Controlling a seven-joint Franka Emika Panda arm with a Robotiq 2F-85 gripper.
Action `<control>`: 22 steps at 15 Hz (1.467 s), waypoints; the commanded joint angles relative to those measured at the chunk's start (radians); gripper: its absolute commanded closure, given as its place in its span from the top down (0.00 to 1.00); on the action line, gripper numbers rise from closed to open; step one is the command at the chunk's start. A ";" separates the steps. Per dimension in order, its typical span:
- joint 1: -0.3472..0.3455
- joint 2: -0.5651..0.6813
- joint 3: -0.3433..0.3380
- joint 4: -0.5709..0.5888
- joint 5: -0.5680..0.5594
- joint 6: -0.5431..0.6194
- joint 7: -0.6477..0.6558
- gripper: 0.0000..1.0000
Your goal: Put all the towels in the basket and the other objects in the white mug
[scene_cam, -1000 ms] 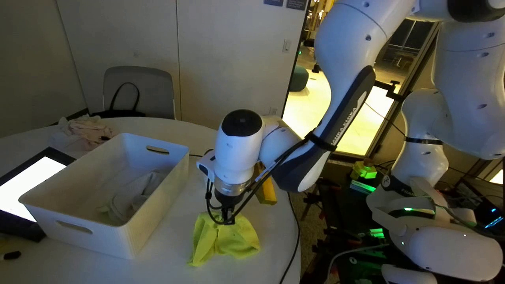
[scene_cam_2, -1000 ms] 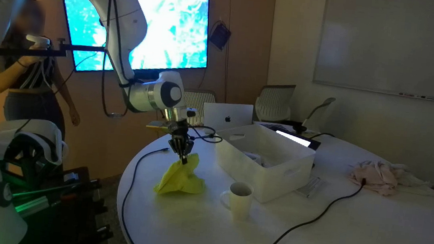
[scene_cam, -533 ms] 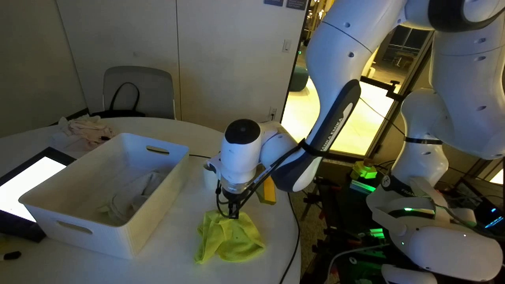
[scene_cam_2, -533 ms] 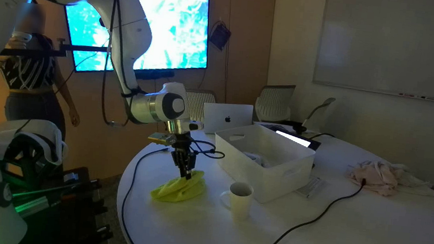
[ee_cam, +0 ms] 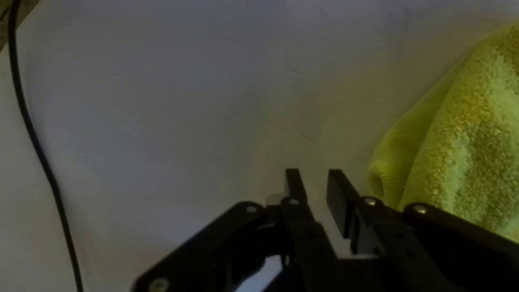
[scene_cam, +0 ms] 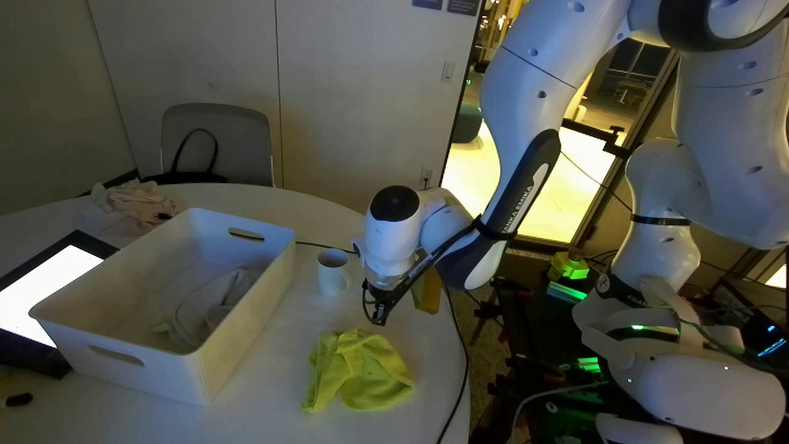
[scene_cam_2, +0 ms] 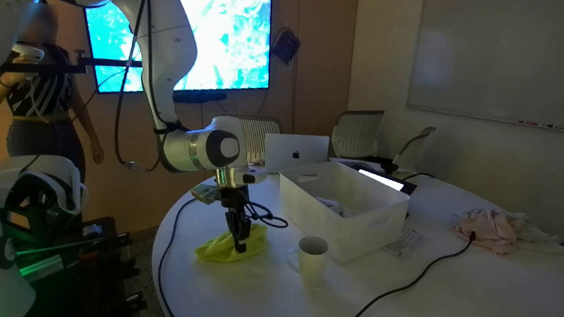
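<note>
On one tabletop (scene_cam: 265,407) were one basket (scene_cam: 148,374), one white mug (scene_cam: 333,282) and one yellow-green towel (scene_cam: 367,375); one person (scene_cam_2: 46,130) showed; how many cloths (scene_cam: 212,302) the basket held was unclear

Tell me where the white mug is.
In an exterior view, the white mug stands upright on the table, just right of the basket and left of the gripper, beyond the yellow-green towel.

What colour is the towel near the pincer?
Yellow-green; the towel shows best in an exterior view.
</note>
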 commanded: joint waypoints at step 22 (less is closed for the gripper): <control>0.229 0.045 -0.008 0.063 -0.032 -0.007 0.008 0.39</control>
